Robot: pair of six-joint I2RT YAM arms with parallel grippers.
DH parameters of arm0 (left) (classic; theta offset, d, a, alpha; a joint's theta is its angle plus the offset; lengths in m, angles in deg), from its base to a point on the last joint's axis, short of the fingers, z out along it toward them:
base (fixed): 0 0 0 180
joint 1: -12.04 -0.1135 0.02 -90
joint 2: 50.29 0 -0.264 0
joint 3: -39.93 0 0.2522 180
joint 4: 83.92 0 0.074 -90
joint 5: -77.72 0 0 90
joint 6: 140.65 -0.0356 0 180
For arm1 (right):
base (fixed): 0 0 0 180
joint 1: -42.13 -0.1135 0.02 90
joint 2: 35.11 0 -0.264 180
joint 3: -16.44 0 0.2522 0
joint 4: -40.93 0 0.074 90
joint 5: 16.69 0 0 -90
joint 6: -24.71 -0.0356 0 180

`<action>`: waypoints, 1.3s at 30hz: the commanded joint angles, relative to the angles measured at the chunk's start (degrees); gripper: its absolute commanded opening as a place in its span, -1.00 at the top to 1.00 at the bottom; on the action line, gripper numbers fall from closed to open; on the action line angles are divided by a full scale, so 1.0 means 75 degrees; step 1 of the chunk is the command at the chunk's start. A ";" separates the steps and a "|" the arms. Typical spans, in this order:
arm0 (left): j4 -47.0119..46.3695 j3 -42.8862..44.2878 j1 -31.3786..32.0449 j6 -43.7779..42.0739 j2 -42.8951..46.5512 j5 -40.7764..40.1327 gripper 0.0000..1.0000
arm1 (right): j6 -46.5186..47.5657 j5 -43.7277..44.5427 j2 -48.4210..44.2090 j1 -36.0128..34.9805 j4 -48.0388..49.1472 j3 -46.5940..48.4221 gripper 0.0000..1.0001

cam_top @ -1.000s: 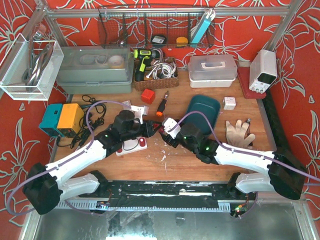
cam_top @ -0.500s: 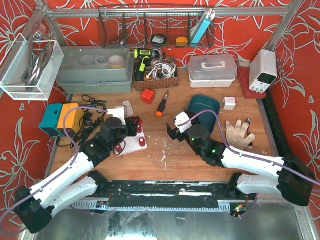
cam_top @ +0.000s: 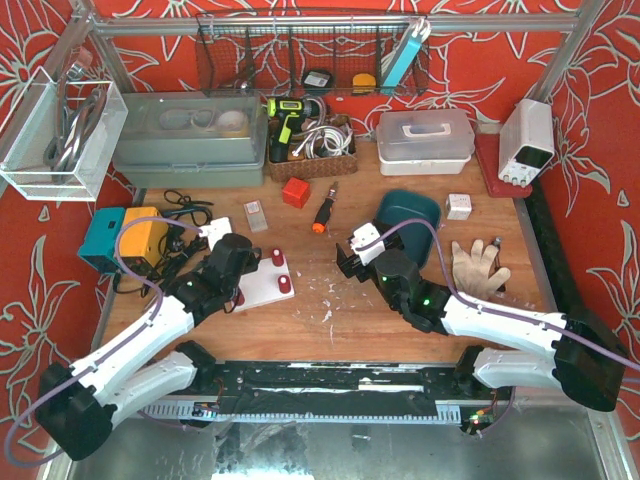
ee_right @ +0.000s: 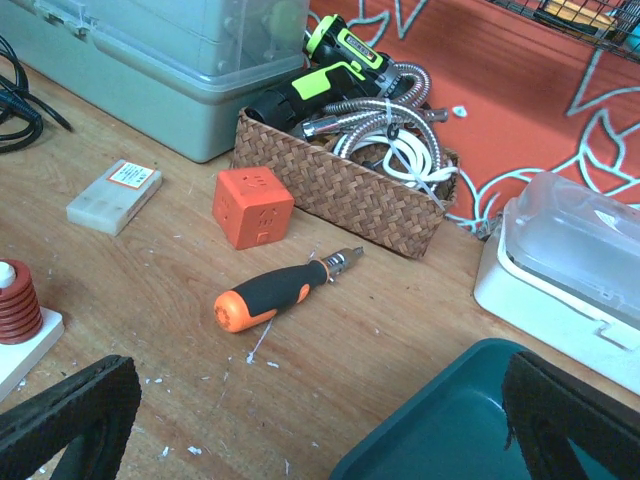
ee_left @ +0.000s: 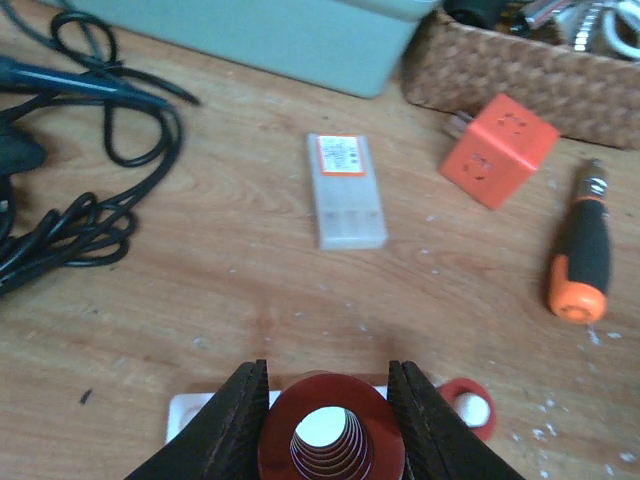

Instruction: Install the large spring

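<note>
Large spring (ee_left: 330, 440) gripped by left end effector (ee_left: 328, 380), clear only in wrist view; right end effector (ee_right: 320, 410) wide.

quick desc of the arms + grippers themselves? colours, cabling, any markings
Left arm and right arm: white links, black joint housings. A lilac cable loops loosely along each. Small green lights show on the joints. Left gripper has straight, angular black fingers; right gripper has black fingers with a rough texture. No legible markings.
</note>
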 commanded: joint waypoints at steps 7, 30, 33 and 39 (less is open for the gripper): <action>0.0177 0.0016 -0.0381 0.1539 -0.0600 -0.1333 1.00 | -0.0041 0.0188 -0.0007 0.0021 0.0031 0.0041 -0.98; 0.0282 -0.0383 -0.0469 0.1708 -0.0909 -0.1434 1.00 | 0.0074 0.0154 0.0153 0.0021 0.0015 0.0089 -0.98; 0.0091 -0.0422 -0.0489 0.1627 -0.1000 -0.1398 1.00 | 0.0074 0.0141 0.0130 0.0021 -0.0002 0.0089 -0.98; -0.0175 -0.0475 -0.0526 0.1646 -0.1463 -0.1303 0.91 | 0.0082 0.0130 0.0116 0.0021 -0.0014 0.0089 -0.98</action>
